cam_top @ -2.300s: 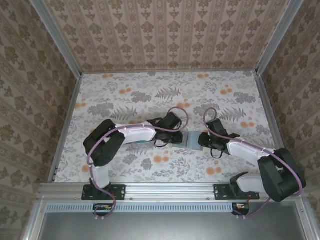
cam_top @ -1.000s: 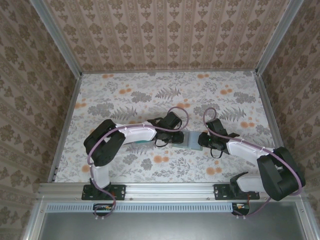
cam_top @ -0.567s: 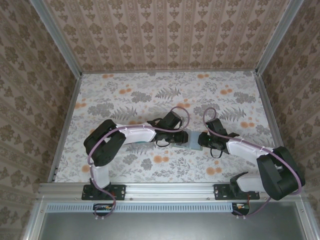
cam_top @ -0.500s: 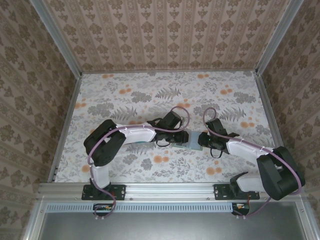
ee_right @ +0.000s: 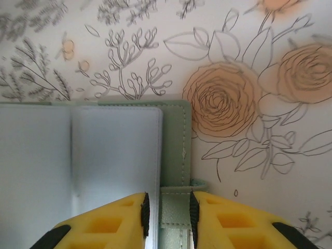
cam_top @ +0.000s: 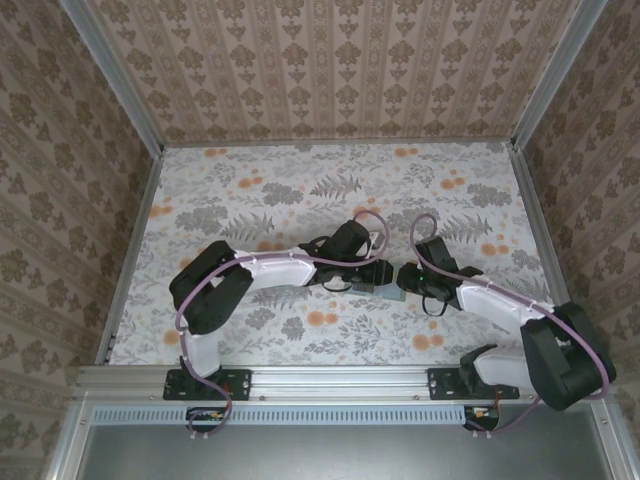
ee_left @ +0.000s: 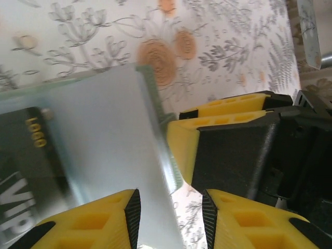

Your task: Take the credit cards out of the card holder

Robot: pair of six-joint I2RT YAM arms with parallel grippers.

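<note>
1. Sage-green card holder (ee_right: 174,135) lies open on the table (cam_top: 300,180), closer to the near edge than the far and a bit right of centre btwn the L and R edges. Its grey-blue inside faces up.
2. Contents: left wrist cam shows a dark credit card (ee_left: 23,171) partly under a pale grey-blue flap. Gold "LOGO" and pale "VIP" lettering show on the exposed part. How many cards are inside: can't tell.
3. Right gripper (ee_right: 168,197): jaws part-open, over the holder's green outer edge by a small strap tab (ee_right: 174,210). Green fills the gap.
4. Left gripper (ee_left: 170,196): jaws part-open, straddling the flap's free edge. Floral tabletop shows in the gap, nothing clamped.
5. View diffs:
   - Right wrist cam gives the stitched green border and two pale panels w/ a fold btwn them.
   - Left wrist cam gives the card, plus the right gripper's yellow fingers (ee_left: 223,106) just beyond the flap.
   - Top cam has both arms meeting tip to tip over the holder, most of it covered.
6. Far half of the table: floral print up to the far edge.
</note>
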